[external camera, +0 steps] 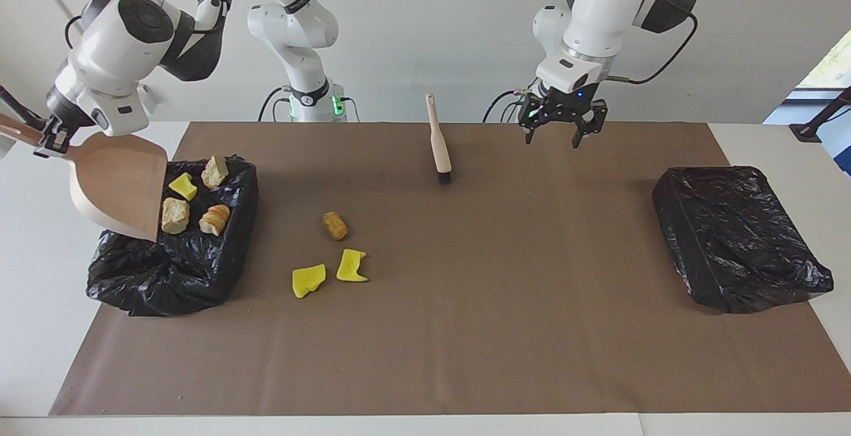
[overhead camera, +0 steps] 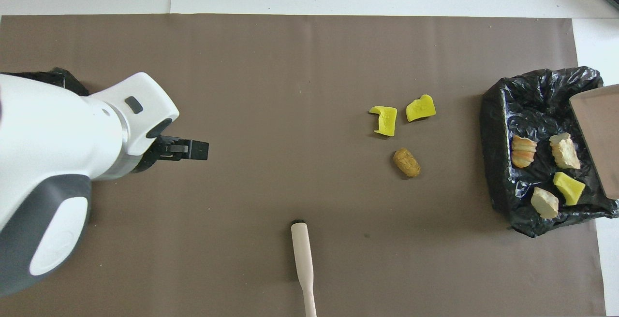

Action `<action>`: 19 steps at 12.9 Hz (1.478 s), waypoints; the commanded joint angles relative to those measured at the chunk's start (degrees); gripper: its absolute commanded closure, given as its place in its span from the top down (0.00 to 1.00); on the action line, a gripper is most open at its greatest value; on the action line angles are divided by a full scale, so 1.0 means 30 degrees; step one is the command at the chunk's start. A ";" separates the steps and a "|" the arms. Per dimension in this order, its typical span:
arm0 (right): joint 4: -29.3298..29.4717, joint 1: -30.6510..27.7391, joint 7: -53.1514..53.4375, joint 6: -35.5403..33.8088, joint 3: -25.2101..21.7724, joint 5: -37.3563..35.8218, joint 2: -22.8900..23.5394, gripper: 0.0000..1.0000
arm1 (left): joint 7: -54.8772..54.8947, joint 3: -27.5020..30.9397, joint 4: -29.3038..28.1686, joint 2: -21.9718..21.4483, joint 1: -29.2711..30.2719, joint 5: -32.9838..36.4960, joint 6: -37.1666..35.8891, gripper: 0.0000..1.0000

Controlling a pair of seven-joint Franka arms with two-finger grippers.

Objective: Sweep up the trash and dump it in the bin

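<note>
Facing view: the dustpan [external camera: 120, 190] is gripped by the right gripper [external camera: 52, 138] and tipped over the bin [external camera: 179, 256], where four scraps [external camera: 175, 215] lie. The left gripper [external camera: 562, 123] is seen open and empty over the brown mat [external camera: 465, 329]. A scrap could be knocked out if the pan's lip drags the liner.

Overhead view: two yellow pieces [overhead camera: 401, 114] and a cork [overhead camera: 406, 162] are left unswept; the brush [overhead camera: 302, 259] lies nearer the robots. A second bin [external camera: 738, 236] sits at the left arm's end.

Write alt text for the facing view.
The right gripper holds a tilted dustpan over a black-lined bin now holding four trash scraps. Three more scraps lie on the brown mat beside it. The left gripper hangs open over the mat, near a standing brush.
</note>
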 commanded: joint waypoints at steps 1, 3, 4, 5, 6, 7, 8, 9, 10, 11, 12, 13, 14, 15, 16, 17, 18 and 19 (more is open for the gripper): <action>0.0969 -0.0091 -0.0279 -0.1547 0.0988 0.0831 -0.0283 0.00 | 0.2505 -0.0227 0.3030 0.0789 0.1897 0.0322 -0.2614 1.00; 0.1733 -0.0062 0.0945 -0.2255 0.1198 0.2677 -0.0195 0.00 | 0.2924 -0.0227 0.4466 0.0760 0.2981 0.0439 -0.3904 1.00; 0.1705 -0.0091 0.1910 -0.2285 0.1373 0.3700 -0.0166 0.00 | 0.3303 -0.0198 0.4791 0.0759 0.3596 0.0613 -0.4665 1.00; 0.1618 -0.0091 0.2615 -0.2344 0.1548 0.5305 -0.0195 0.00 | 0.4002 -0.0053 0.4997 0.0701 0.3950 0.0818 -0.5166 1.00; 0.1530 -0.0091 0.3174 -0.2344 0.1579 0.6917 -0.0224 0.00 | 0.4735 -0.0051 0.5028 0.0585 0.4476 0.0820 -0.5287 1.00; 0.1268 -0.0062 0.4194 -0.2344 0.1637 0.8644 -0.0224 0.00 | 0.5148 -0.0051 0.5058 0.0584 0.4887 0.0820 -0.5491 1.00; 0.0627 0.0054 0.6119 -0.2344 0.2044 0.9879 -0.0224 0.00 | 0.5268 -0.0051 0.5145 0.0584 0.5007 0.0849 -0.5696 1.00; 0.0099 0.0751 0.8313 -0.2373 0.2454 1.0124 -0.0137 0.00 | 0.5327 0.0065 0.5146 0.0526 0.5008 0.0878 -0.5727 1.00; -0.0225 0.1919 1.0946 -0.2577 0.2516 1.0503 0.0038 0.00 | 0.5328 0.0356 0.5146 0.0438 0.4979 0.0937 -0.5699 1.00; -0.0577 0.2771 1.3495 -0.2782 0.2517 1.1754 0.0329 0.00 | 0.5328 0.0475 0.5001 0.0176 0.5008 0.0850 -0.5727 1.00; -0.0638 0.3563 1.5667 -0.2755 0.2517 1.2869 0.0796 0.00 | 0.5386 0.0621 0.4767 -0.0117 0.5008 0.0849 -0.5757 1.00; -0.0523 0.4557 1.7777 -0.2522 0.2517 1.3373 0.1497 0.00 | 0.5735 0.0738 0.4678 -0.0149 0.5066 0.0849 -0.5902 1.00; -0.0261 0.5553 2.0089 -0.2346 0.2517 1.3697 0.2200 0.00 | 0.6144 0.0798 0.4677 -0.0149 0.5415 0.0849 -0.6019 1.00; 0.0003 0.6578 2.2752 -0.2054 0.2517 1.4570 0.2816 0.00 | 0.6293 0.0827 0.4677 -0.0149 0.5477 0.0849 -0.6050 1.00; 0.0064 0.7343 2.5012 -0.1384 0.2517 1.5739 0.3286 0.00 | 0.6295 0.0828 0.4677 -0.0149 0.5564 0.0849 -0.6108 1.00; 0.0122 0.7814 2.7326 -0.0623 0.2517 1.7259 0.3668 0.00 | 0.6295 0.0828 0.4677 -0.0149 0.5565 0.0849 -0.6079 1.00; 0.0355 0.8457 2.9408 -0.0065 0.2517 1.8435 0.4252 0.00 | 0.6295 0.0828 0.4793 -0.0120 0.5565 0.0878 -0.6079 1.00; 0.0647 0.9247 3.1430 0.0666 0.2517 1.9026 0.4838 0.00 | 0.6295 0.0828 0.4852 -0.0004 0.5536 0.1082 -0.6108 1.00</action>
